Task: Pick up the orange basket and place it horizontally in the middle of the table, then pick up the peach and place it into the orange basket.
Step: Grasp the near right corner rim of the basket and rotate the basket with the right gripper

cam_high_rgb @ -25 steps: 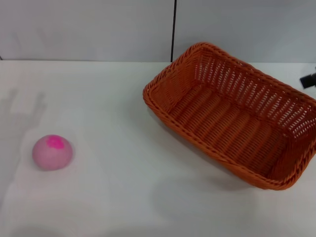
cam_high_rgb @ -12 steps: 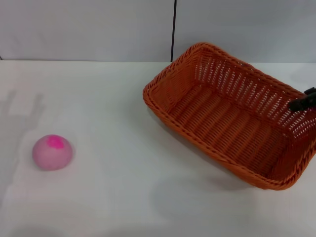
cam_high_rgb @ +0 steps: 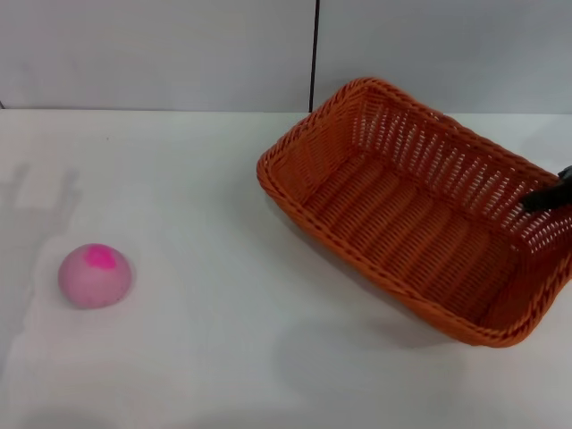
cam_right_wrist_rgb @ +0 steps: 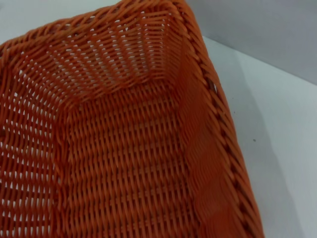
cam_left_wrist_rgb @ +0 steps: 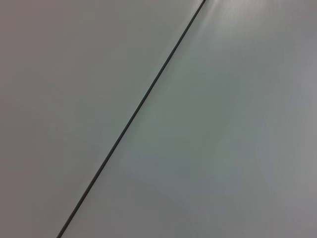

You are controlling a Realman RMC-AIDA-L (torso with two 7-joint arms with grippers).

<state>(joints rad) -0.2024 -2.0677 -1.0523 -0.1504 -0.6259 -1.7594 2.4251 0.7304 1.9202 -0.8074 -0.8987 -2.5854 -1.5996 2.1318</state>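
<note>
White table [cam_high_rgb: 206, 357] under the orange basket [cam_high_rgb: 420, 214], grey wall [cam_high_rgb: 161, 54] behind.

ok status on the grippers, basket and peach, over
Right gripper at far right rim of orange woven wicker basket, basket angled on white table. Pale pink round peach untouched, far left. Left gripper out of view. Nothing in the way.

A bare test or lab setting is suggested by a plain white flat tabletop [cam_high_rgb: 206, 357] filling the lower frame and smooth grey wall panels [cam_high_rgb: 152, 54] split by a dark vertical seam [cam_high_rgb: 315, 54] above.
</note>
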